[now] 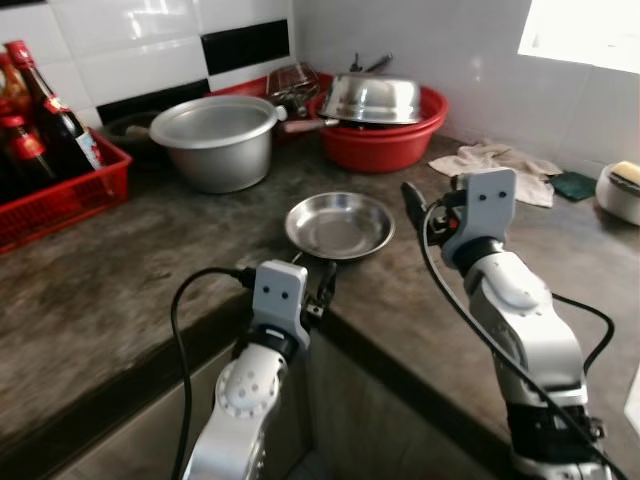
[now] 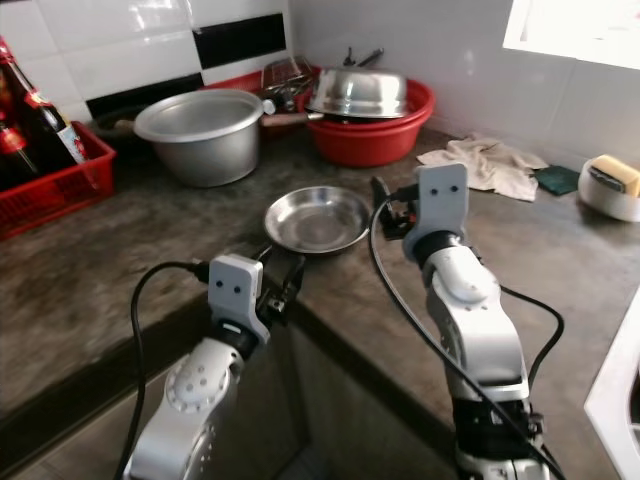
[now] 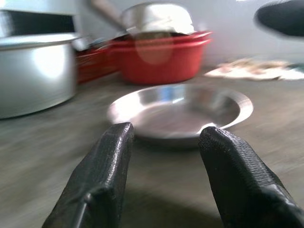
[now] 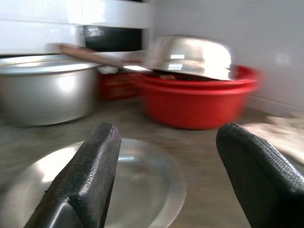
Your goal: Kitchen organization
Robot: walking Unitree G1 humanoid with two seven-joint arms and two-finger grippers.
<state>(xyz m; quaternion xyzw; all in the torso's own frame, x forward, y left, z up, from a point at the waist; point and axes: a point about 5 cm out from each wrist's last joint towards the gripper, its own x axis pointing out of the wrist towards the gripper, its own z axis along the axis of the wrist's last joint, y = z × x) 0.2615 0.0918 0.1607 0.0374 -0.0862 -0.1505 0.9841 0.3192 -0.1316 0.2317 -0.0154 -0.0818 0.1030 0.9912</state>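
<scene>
A shallow steel plate point(image 1: 340, 225) lies on the dark stone counter point(image 1: 120, 290), close to its inner corner edge. My left gripper point(image 1: 317, 275) hovers at that edge, just short of the plate's near rim. In the left wrist view its fingers point(image 3: 107, 161) stand open and empty, with the plate point(image 3: 180, 111) beyond them. My right gripper point(image 1: 418, 205) is beside the plate's right rim, a little above the counter. It is open too, its fingers point(image 4: 90, 161) spread wide.
Behind the plate stand a big aluminium pot point(image 1: 215, 140) and a red basin point(image 1: 385, 145) holding an upturned steel bowl point(image 1: 372, 97). A red crate point(image 1: 60, 195) with bottles is at the far left. A cloth point(image 1: 505, 165), a green pad point(image 1: 575, 185) and a white container point(image 1: 620, 195) lie right.
</scene>
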